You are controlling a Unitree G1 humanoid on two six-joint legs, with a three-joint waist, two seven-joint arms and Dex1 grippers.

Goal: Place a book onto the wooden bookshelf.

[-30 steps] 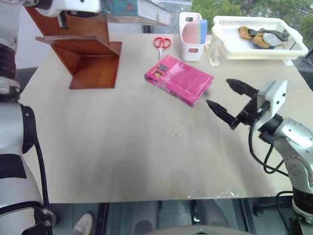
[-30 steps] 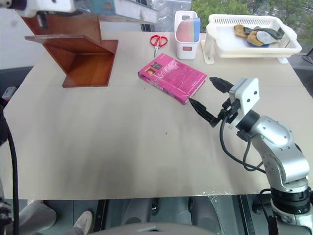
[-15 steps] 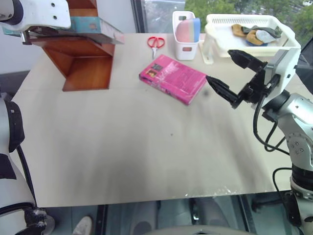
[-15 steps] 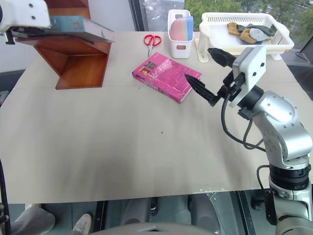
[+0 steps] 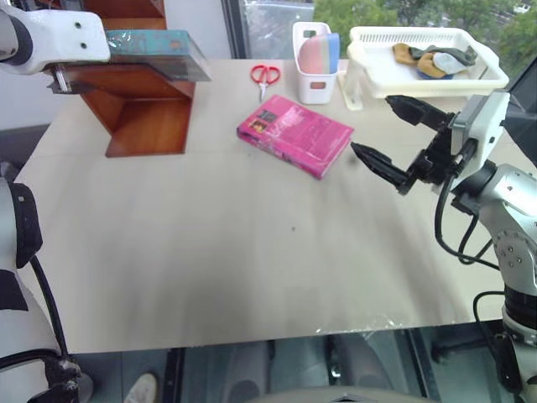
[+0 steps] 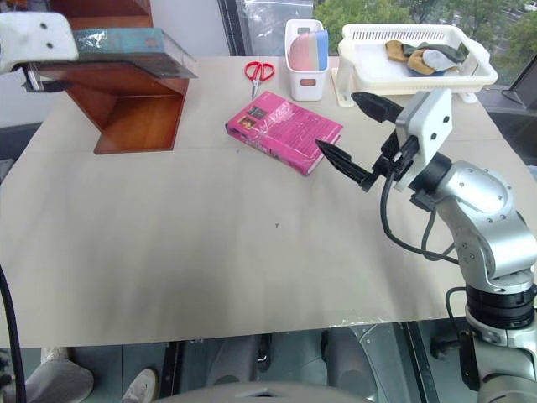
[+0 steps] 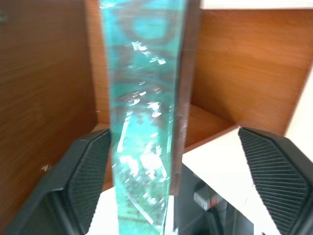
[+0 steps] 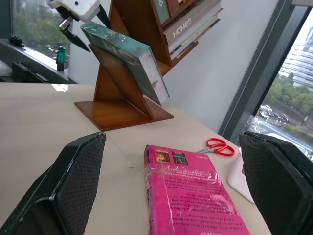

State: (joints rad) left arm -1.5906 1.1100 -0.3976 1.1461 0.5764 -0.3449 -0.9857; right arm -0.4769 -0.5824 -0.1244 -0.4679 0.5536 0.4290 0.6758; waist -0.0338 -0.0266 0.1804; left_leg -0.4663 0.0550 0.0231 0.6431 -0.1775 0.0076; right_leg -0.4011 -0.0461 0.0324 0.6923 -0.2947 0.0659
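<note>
At the worktop's far left corner, the book (image 5: 155,44) lies on the wooden bookshelf (image 5: 143,109)'s slanted board, left end effector (image 7: 171,191) spread wide around it, apparently releasing. Right end effector (image 5: 394,138) hovers wide, empty, near the right edge.

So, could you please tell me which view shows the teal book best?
The right wrist view: the teal book shows whole, leaning on the wooden bookshelf. The eye views show its top from above; the left wrist view, a close blurred strip.
</note>
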